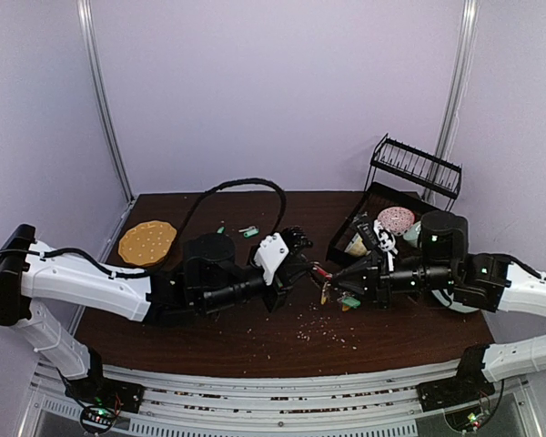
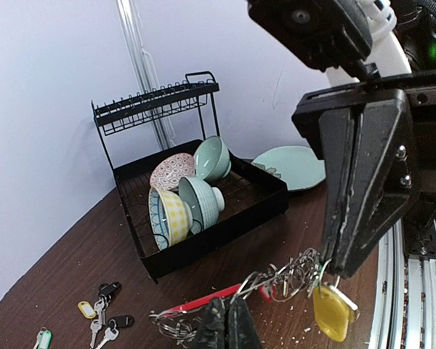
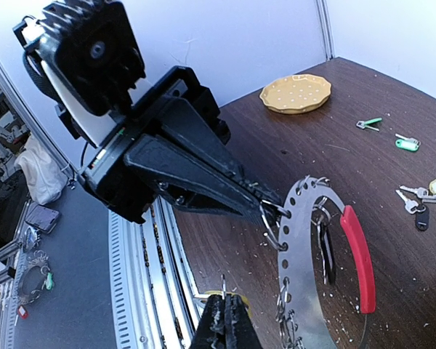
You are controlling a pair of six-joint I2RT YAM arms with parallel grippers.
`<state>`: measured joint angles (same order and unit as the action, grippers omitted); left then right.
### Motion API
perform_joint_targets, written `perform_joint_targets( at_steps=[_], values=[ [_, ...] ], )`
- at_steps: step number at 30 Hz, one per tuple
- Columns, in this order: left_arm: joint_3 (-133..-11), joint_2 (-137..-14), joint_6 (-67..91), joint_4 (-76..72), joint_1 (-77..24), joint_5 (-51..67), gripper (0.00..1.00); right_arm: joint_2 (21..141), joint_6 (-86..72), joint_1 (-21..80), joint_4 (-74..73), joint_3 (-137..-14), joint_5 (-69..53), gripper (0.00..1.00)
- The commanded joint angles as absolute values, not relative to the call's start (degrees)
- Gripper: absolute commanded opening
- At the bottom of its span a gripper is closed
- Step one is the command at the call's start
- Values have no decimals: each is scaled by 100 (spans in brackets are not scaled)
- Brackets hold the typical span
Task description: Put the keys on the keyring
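Overhead, suspending the keyring [image 1: 320,271] just above the dark wooden table [image 1: 255,332], midway between the arms. Pinching it from both sides, with the left gripper [image 1: 308,262] clamped shut on one edge and the right gripper [image 1: 341,280] closed tight at the other, likely bracing the loop so keys can be threaded on. Dangling a yellow-tagged key [image 1: 325,293] and a green-tagged key [image 1: 348,303] beneath it.

Looking through the left wrist camera, nipping the thin wire end of the loop between closed black fingers [image 2: 216,327], beside the smooth red plastic arc [image 2: 203,302]. Facing the right gripper, pressed together on a tangle of small silver rings [image 2: 283,273]. Probably biting part of the keyring there, though the contact is too cluttered to be sure. Leaving loose keys [image 2: 102,313] with coloured tags on the grainy wood, well apart from the loop, near the black wire dish rack [image 2: 269,207] of glazed bowls.

Looking through the right wrist camera, showing a flat perforated metal band [image 3: 298,240] curving into the red arc, with a beaded chain [image 3: 283,313] hanging below and the left gripper's tapered tip gripping its rim. Lying beyond on the table, more silver keys.
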<state>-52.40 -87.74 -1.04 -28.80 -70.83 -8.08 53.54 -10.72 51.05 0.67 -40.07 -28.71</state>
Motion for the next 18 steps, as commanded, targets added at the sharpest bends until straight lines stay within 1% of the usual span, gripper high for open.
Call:
perform_joint_targets(
  at_steps=[1, 11, 18],
  values=[
    [-5410, -8716, 2, -3103, -7163, -1050, 0, 5545, -1152, 5088, 29, -4036, -2661, 0],
    [-5405, -8699, -157, -3106, -7186, -1134, 0, 5637, -1575, 5089, 852, -3971, -2628, 0],
    [-5435, -8701, -206, -3099, -7216, -1127, 0, 5774, -1591, 5080, 909, -4059, -2293, 0]
  ],
)
